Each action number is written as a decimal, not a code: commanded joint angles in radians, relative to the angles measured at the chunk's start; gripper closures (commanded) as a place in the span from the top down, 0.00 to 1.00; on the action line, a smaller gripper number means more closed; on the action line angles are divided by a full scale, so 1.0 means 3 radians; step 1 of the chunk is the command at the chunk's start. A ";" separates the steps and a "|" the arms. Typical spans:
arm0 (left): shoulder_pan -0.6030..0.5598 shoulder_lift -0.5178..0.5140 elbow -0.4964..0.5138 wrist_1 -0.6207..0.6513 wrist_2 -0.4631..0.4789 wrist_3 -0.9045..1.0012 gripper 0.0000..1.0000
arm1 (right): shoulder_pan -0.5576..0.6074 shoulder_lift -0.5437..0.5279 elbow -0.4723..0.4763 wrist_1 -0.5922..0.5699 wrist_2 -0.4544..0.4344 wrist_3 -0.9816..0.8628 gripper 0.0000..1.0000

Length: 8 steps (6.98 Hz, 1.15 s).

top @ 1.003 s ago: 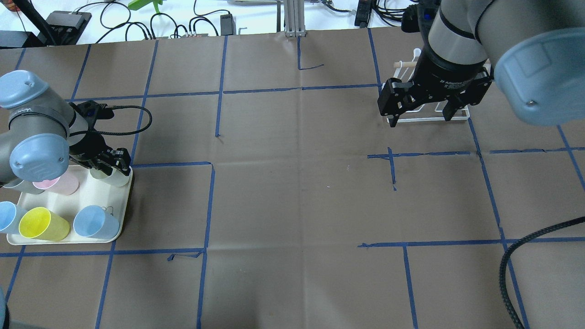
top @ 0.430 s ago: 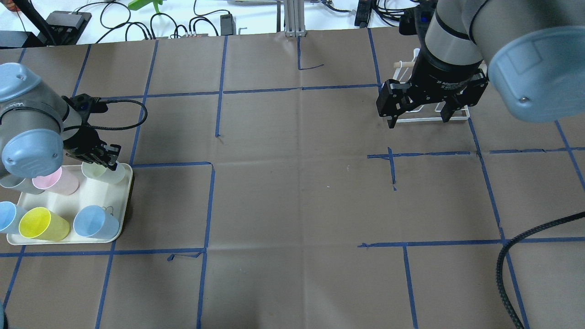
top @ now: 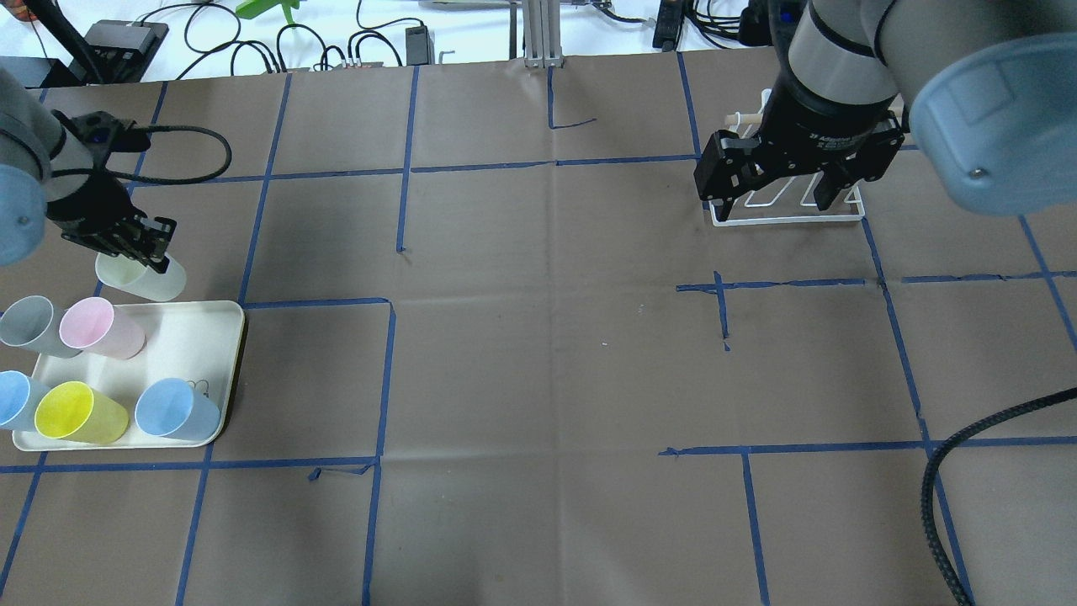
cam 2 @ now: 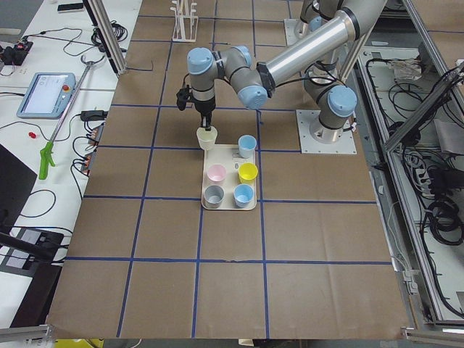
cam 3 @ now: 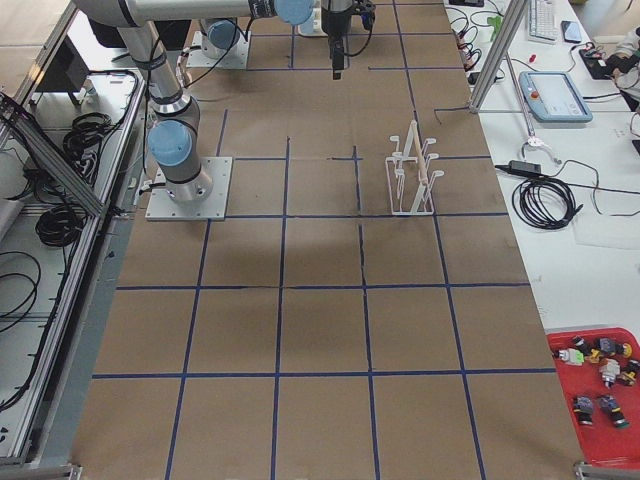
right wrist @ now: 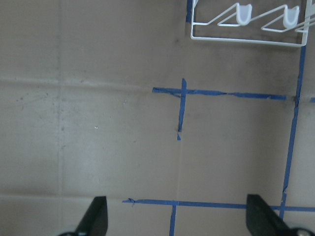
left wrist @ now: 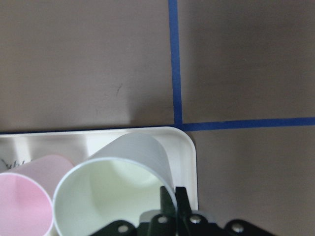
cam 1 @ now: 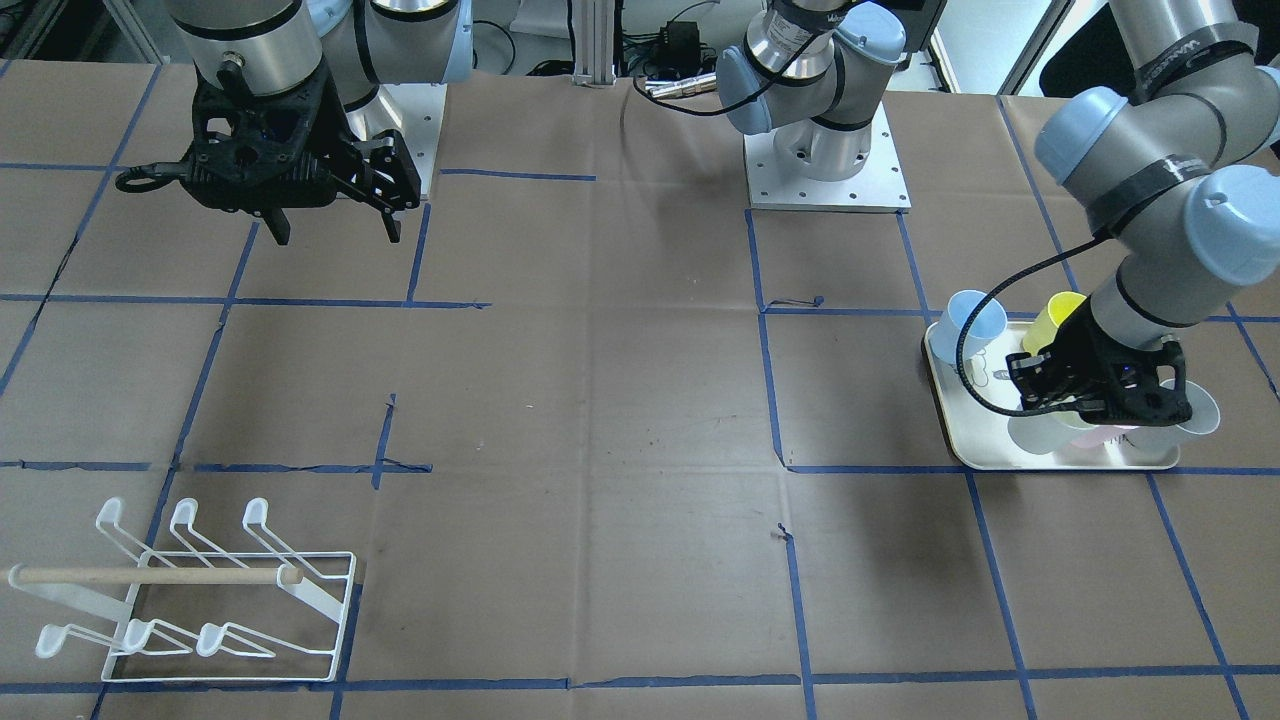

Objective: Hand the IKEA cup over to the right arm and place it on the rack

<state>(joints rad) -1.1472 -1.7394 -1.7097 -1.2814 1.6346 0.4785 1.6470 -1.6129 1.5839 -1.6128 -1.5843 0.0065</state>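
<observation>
Overhead: left gripper pinches the rim of the pale whitish tapered plastic cup, which hangs just past the far edge of the cream rounded tray. Right gripper is spread wide, empty, and partly hides the white wire rack. Front view: the left gripper covers most of the cup. Left wrist: fingers are clamped on the thin cup wall, the cup's near rim cut off. Right wrist: jaws apart over brown paper.

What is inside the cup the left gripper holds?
Nothing visible: the pale cup looks empty inside, though the left gripper covers part of its near rim.
</observation>
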 commanded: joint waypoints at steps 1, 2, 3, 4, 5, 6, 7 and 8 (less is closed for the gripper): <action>-0.0092 -0.0010 0.0756 -0.0818 -0.0013 -0.0091 0.00 | 0.0002 0.0053 -0.0136 -0.0470 0.0024 0.0029 0.99; -0.0189 -0.0026 0.0957 -0.0958 -0.0018 -0.0092 0.00 | 0.0002 0.0205 -0.0090 -0.0965 0.0055 0.0065 0.99; -0.0256 -0.0021 0.0974 -0.0955 -0.0049 -0.0107 0.00 | -0.0003 0.0268 -0.0054 -0.1248 0.0328 0.0349 0.99; -0.0327 -0.0041 0.0979 -0.0904 -0.0064 -0.0107 0.00 | -0.0009 0.0273 -0.0008 -0.1342 0.0691 0.0853 0.98; -0.0409 -0.0036 0.0929 -0.0736 -0.0307 -0.0107 0.00 | -0.0024 0.0294 0.0073 -0.1596 0.0897 0.1374 0.96; -0.0471 -0.0041 0.0847 -0.0502 -0.0472 -0.0112 0.00 | -0.0059 0.0344 0.0297 -0.2201 0.1137 0.1891 0.96; -0.0491 -0.0006 0.0695 -0.0181 -0.0742 -0.0112 0.00 | -0.0080 0.0365 0.0638 -0.3042 0.1438 0.2458 0.96; -0.0522 0.0065 0.0516 0.0192 -0.1114 -0.0107 0.00 | -0.0080 0.0381 0.0986 -0.3967 0.1527 0.3025 0.98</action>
<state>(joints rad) -1.2919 -1.7389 -1.4981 -1.3457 1.4158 0.4454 1.6263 -1.5062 1.7610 -2.4927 -1.1862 0.7090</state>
